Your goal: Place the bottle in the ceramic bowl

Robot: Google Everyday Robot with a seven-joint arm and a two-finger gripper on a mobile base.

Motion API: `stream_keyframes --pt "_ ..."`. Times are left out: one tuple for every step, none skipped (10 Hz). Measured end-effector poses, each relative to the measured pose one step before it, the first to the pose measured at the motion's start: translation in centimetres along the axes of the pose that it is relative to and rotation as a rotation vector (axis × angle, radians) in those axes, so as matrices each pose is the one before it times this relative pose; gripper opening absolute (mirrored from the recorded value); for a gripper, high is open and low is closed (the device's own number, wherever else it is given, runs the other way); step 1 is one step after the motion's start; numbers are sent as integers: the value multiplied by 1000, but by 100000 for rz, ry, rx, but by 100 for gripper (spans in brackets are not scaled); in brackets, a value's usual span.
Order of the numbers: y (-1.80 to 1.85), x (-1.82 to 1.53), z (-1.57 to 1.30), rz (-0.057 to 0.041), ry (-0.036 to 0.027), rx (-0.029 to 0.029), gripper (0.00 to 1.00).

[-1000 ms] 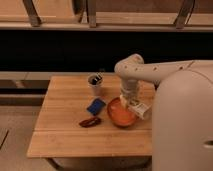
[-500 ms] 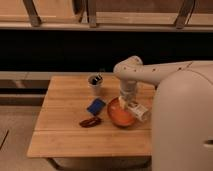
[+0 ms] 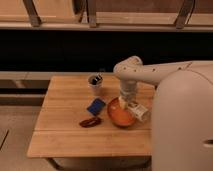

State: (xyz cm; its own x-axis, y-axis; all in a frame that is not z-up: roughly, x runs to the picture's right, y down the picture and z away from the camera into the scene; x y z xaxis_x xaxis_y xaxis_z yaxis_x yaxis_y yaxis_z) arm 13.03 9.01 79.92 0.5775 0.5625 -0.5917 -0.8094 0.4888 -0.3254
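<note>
My gripper (image 3: 126, 103) over the glossy orange ceramic bowl (image 3: 118, 116).
Slim pale bottle (image 3: 138, 109) at the bowl's right rim, just beside my gripper; grip state: can't tell.

- The gripper (image 3: 127, 103), low over the ceramic bowl's (image 3: 119, 117) right side, hides part of its rim.
- The bottle (image 3: 138, 110) shows only as a pale blur beside the gripper.
- The robot's body hides the wooden table's (image 3: 65, 127) right end.
- Contents of the grey cup (image 3: 94, 83) are too small to identify.
</note>
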Motion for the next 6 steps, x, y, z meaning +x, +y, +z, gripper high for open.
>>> stream_keyframes --pt "-5 3 2 11 -1 -2 79" --pt "-1 6 1 11 8 -8 80" --pt "-6 3 2 -4 3 14 80" --pt "-4 -1 -5 10 -6 0 80" --pt "-1 2 0 -1 2 1 80" --pt "-2 1 1 -2 3 7 80"
